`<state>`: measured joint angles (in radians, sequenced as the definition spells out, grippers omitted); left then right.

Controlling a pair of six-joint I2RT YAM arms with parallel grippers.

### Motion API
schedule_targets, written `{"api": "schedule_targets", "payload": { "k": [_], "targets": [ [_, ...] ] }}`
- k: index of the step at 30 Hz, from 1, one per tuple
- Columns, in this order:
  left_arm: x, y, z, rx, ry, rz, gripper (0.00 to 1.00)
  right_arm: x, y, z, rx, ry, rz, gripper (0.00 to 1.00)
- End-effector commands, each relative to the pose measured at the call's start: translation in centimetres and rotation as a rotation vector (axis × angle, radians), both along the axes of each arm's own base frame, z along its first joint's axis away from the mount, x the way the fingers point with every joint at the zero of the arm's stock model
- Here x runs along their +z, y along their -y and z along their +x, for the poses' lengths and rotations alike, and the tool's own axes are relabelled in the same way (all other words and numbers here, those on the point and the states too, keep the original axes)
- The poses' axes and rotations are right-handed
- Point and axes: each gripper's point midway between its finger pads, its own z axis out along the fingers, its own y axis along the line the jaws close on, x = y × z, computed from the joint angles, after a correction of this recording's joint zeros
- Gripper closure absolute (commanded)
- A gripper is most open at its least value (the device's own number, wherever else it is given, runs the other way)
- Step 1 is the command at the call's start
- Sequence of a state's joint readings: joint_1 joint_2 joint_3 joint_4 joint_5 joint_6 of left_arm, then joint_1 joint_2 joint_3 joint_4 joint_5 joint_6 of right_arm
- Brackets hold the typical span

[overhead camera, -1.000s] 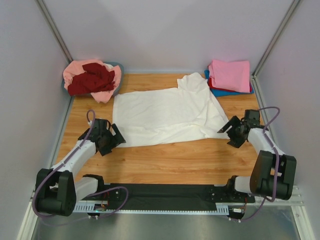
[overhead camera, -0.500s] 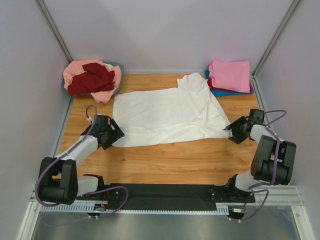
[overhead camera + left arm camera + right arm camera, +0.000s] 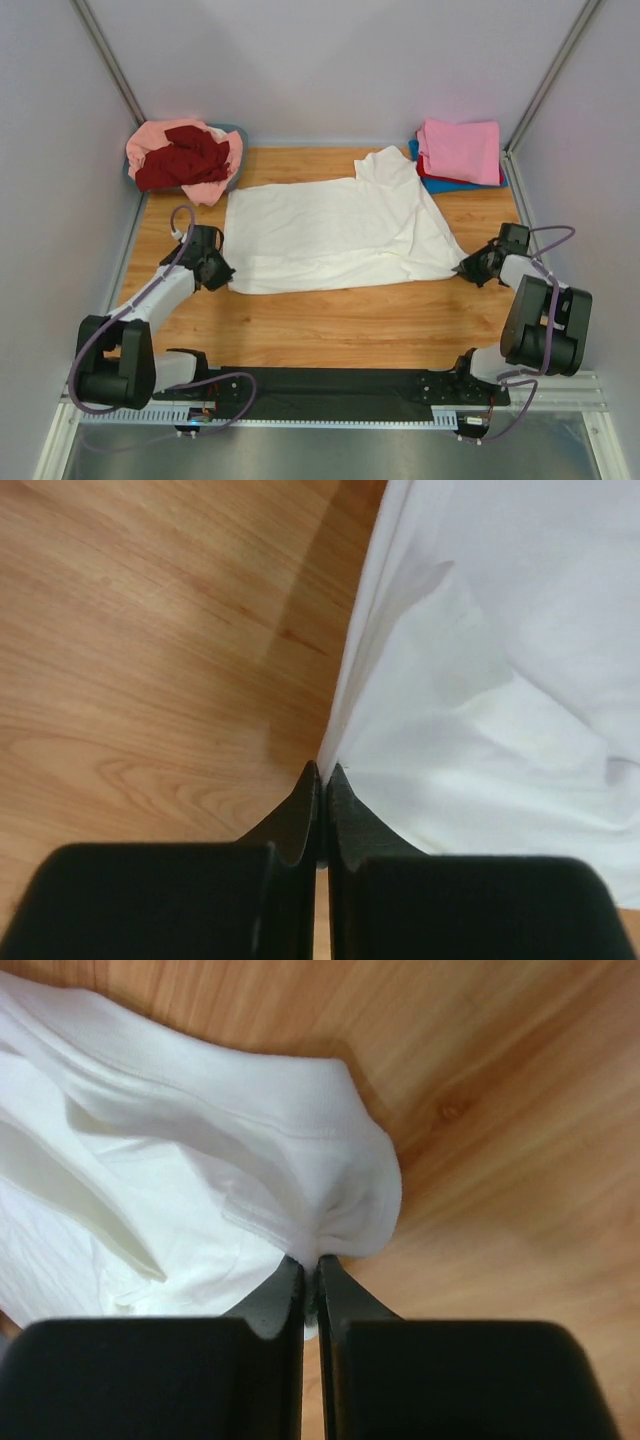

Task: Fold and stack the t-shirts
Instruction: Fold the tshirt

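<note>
Table [image 3: 330,325]: bare wood on all sides of the white shirt.
White shirt [image 3: 335,230]: spread mid-table, mostly flat, wrinkled toward its right end, one sleeve poking out at the far right; no print showing.
Loose pile [image 3: 185,160]: salmon-pink and dark red shirts heaped in a tub [image 3: 240,132], beyond the white shirt's far left corner, apart from it.
Folded stack [image 3: 460,150]: bright pink on top, red and blue beneath, just past the white shirt's far right sleeve.
Left hand [image 3: 322,777]: closed, pinching the white shirt's near left corner by what looks like a thin bite.
Right hand [image 3: 310,1262]: closed on a bunched fold at the white shirt's near right corner.
Step in hand: probably raising the near edge for a fold. Lift both corners together and level, with the edge taut between them. Go gently on the left, where the shallow bite could slip. Steer clear of the folded stack.
Overhead view only: whole outline of the white shirt, spread of both arms, pile and stack.
Wrist views only: fingers meeting on cloth, bunching and hem stitching at the right corner, thin edge at the left.
</note>
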<state>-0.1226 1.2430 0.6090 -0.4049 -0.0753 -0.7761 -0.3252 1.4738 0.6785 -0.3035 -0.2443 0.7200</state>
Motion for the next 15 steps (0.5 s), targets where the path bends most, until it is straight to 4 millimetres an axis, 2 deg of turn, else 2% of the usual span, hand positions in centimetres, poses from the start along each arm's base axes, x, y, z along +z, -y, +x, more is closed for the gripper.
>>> {"api": "schedule_targets", "payload": {
  "k": [1,2,4,5,7,9,12,15],
  "targets": [
    [5.1,-2.2,0.3,0.022,0.100,0.103,1.00,2.6,0.7,-1.6,-0.050,0.019,-0.044,0.99],
    [5.5,-2.5,-0.3,0.029,0.097,0.107,1.00,4.1,0.9,-1.8,-0.062,0.055,-0.075,1.00],
    [7.0,-2.7,-0.6,0.038,0.136,0.098,1.00,5.1,1.2,-3.4,-0.074,0.039,-0.109,1.00],
    [7.0,-2.8,-1.1,0.040,0.128,0.100,1.00,5.7,1.9,-3.8,-0.094,0.034,-0.153,0.99],
    [7.2,-2.9,-1.7,0.038,0.135,0.099,1.00,7.0,2.1,-5.1,-0.097,0.034,-0.184,1.00],
    [6.5,-2.8,-2.6,0.039,0.114,0.088,1.00,7.9,2.1,-6.1,-0.104,0.036,-0.203,0.99],
    [5.7,-2.5,-3.6,0.046,0.100,0.061,1.00,8.1,1.8,-7.3,-0.116,0.038,-0.203,1.00],
    [5.3,-2.2,-4.5,0.052,0.096,0.037,1.00,7.5,1.4,-8.5,-0.124,0.019,-0.196,1.00]
  ]
}}
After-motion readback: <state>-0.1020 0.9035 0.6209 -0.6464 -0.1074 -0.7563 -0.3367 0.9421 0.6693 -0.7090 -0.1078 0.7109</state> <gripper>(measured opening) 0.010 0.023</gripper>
